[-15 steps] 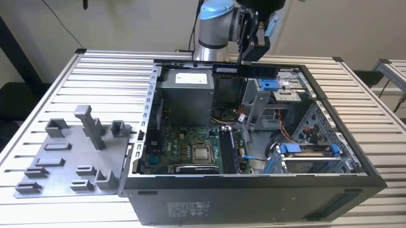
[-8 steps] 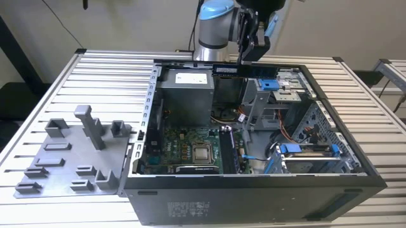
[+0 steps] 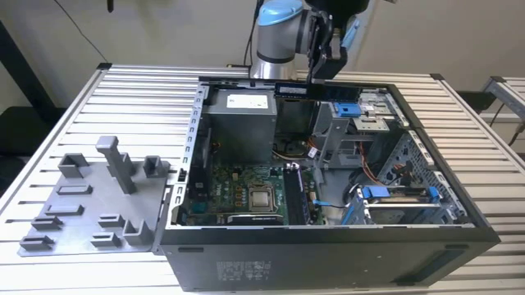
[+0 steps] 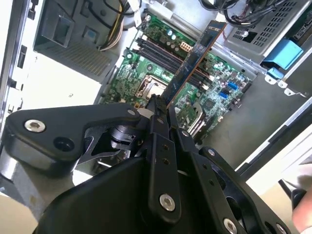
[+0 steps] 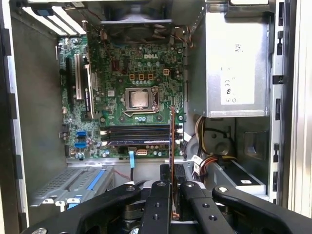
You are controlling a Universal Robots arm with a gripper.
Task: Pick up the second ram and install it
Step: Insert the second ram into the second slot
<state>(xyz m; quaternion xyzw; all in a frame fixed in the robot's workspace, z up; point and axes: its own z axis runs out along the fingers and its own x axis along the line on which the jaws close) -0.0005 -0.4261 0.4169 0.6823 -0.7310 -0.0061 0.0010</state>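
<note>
My arm (image 3: 275, 24) is cut off by the exterior view's top edge, and the wrist above my fingers is lost in dark there. The ram's (image 4: 195, 58) gripped middle is hidden between my fingers (image 4: 158, 126) in the second wrist view. In the first wrist view it's edge-on, so its chips face away. The slots (image 5: 136, 135) are too small to tell which are filled. There's a pale blur (image 4: 304, 207) clipped at the frame edge, can't tell what. The table (image 3: 82, 110) runs off the exterior view's left and bottom edges.
</note>
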